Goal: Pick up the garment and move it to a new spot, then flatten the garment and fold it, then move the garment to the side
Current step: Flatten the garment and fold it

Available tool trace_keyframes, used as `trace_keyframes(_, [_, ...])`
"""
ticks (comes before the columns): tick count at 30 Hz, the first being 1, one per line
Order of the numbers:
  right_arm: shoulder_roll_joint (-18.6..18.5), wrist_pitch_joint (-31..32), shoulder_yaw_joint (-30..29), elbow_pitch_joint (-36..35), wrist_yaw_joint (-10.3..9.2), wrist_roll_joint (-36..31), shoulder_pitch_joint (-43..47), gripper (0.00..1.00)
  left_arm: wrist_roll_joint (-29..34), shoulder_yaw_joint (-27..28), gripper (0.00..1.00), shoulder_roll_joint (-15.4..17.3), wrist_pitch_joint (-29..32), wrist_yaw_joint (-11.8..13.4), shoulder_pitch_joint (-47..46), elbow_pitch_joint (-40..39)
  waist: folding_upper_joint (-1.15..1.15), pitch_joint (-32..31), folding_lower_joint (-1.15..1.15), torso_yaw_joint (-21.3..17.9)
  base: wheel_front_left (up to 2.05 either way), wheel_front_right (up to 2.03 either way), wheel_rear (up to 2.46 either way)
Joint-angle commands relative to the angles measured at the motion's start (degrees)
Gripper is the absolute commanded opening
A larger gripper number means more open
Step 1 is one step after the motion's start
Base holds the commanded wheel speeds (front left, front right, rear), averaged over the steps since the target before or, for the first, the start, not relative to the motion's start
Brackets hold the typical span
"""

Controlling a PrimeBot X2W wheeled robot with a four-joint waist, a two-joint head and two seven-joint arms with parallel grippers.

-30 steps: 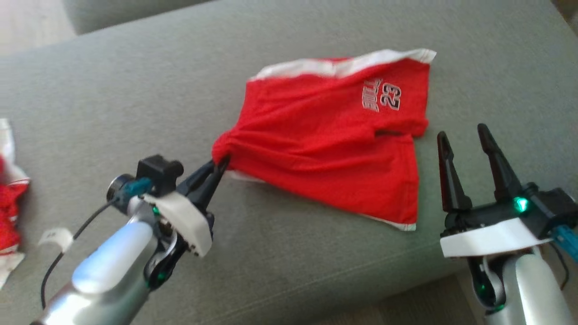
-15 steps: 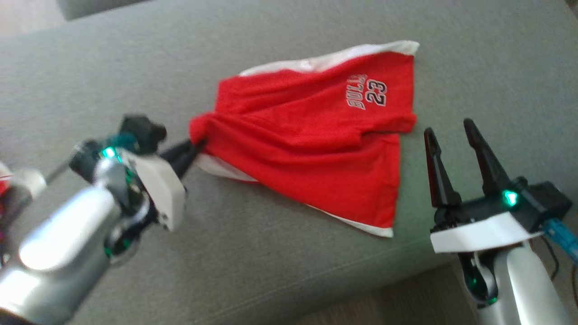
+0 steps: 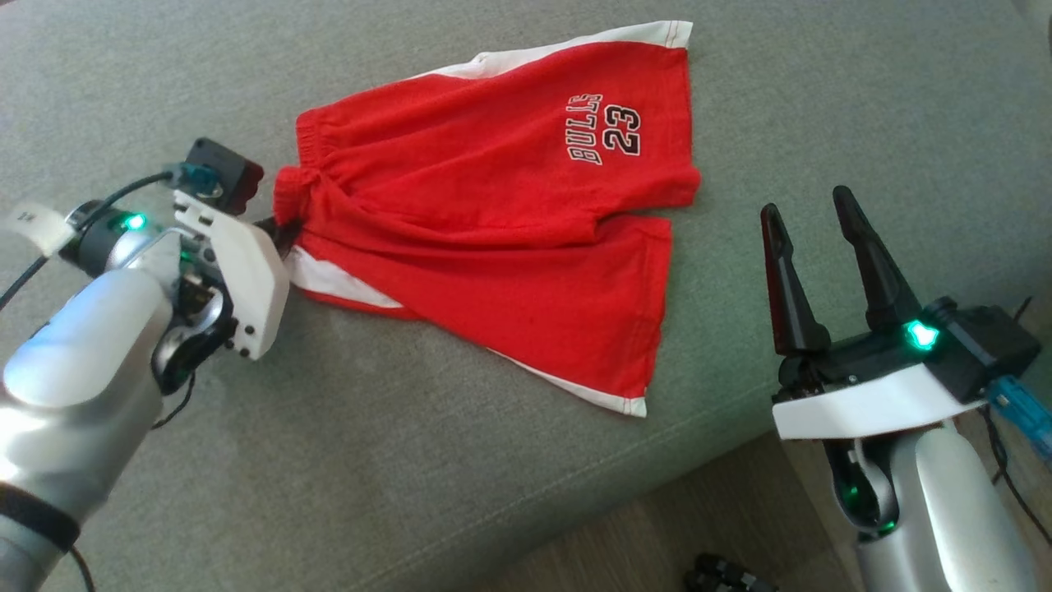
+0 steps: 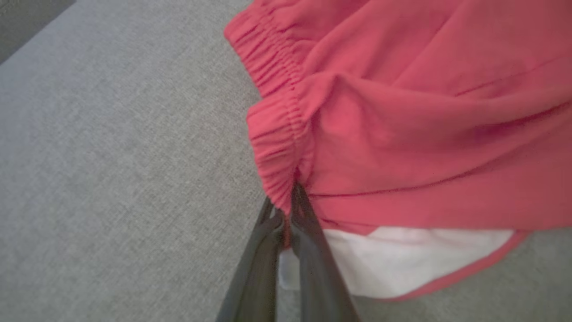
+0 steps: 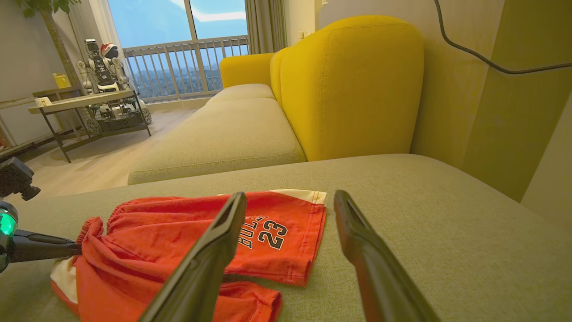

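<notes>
One pair of red shorts [image 3: 509, 214] [image 4: 424, 112] [image 5: 170, 232] lies spread on the grey cushion [image 3: 370, 460] [image 4: 111, 156] [image 5: 424, 214], nearer the cushion's front edge than its back; the left gripper [image 3: 278, 234] [image 4: 288, 210] [image 5: 78, 249] is clamped on the gathered waistband [image 3: 300, 173] [image 4: 277, 147] at the end of the garment toward the cushion's left side, its two fingers pressed together with red cloth bunched between them; the right gripper [image 3: 809, 205] [image 5: 290, 199] hangs over the cushion's front edge on the right, fingers spread and holding nothing, apart from the leg hems.

The shorts are bright red, the elastic waist puckered where it is pinched; long creases run from that pinch across the cloth; the two legs point toward the cushion's right side, side by side with a narrow gap between them at the hems; a white side panel [image 3: 329, 284] [image 4: 402, 255] shows along the nearer edge just beside the left gripper, and a second white strip edges the side toward the cushion's back; the print [image 3: 604, 136] [image 5: 261, 235] reads BULLS 23 on the farther leg.

Bare cushion fabric lies between the right gripper and the nearest hem; below the cushion's front edge runs a wooden floor [image 3: 657, 543] [image 5: 103, 165]; beyond the cushion's far side, in the right wrist view, stand a yellow sofa [image 5: 348, 85] and a side table [image 5: 85, 100]; a black cable [image 5: 491, 62] hangs on the wall behind.
</notes>
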Motion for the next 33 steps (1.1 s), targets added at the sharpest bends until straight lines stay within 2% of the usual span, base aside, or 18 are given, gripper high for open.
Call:
trace_keyframes(1, [-0.6, -0.5, 1.1, -1.7, -0.02, 0.4, -1.5, 1.0, 0.6, 0.8, 0.36, 1.0, -0.3, -0.2, -2.8, 0.2, 0.0, -0.1, -0.01, 0.2, 0.0, 0.0, 0.0])
trace_keyframes(3, [-0.6, -0.5, 0.9, -1.7, -0.02, 0.3, -1.4, 1.0, 0.5, 0.5, 1.0, 0.3, -1.7, -0.3, -3.2, 1.3, 0.0, -0.4, -0.01, 0.8, 0.0, 0.0, 0.0])
trace_keyframes(12, [-0.6, -0.5, -0.6, -0.8, -0.02, -2.4, -1.6, 1.0, -1.3, -0.7, 1.0, -1.2, -8.3, -0.4, -2.4, 2.1, 0.0, -4.1, -0.01, 6.1, 0.0, 0.0, 0.0])
trace_keyframes(20, [-0.6, -0.5, -3.7, -0.1, -0.02, -4.6, -0.9, 1.0, -3.3, -1.1, 1.0, 0.2, -13.6, 0.1, 2.3, -3.1, 0.0, -8.2, -0.01, 11.4, 0.0, 0.0, 0.0])
trace_keyframes(28, [-0.6, -0.5, -5.9, -0.2, -0.02, -5.4, 1.9, 1.0, -6.4, 5.2, 1.0, 0.2, -25.6, 9.1, 11.6, -13.2, 0.0, -12.1, -0.01, 16.6, 0.0, 0.0, 0.0])
trace_keyframes(33, [-0.6, -0.5, -5.9, 0.0, -0.02, -5.1, 5.0, 1.0, -7.8, 11.9, 1.0, -2.1, -27.9, 13.8, 19.9, -19.8, 0.0, -13.0, -0.01, 18.4, 0.0, 0.0, 0.0])
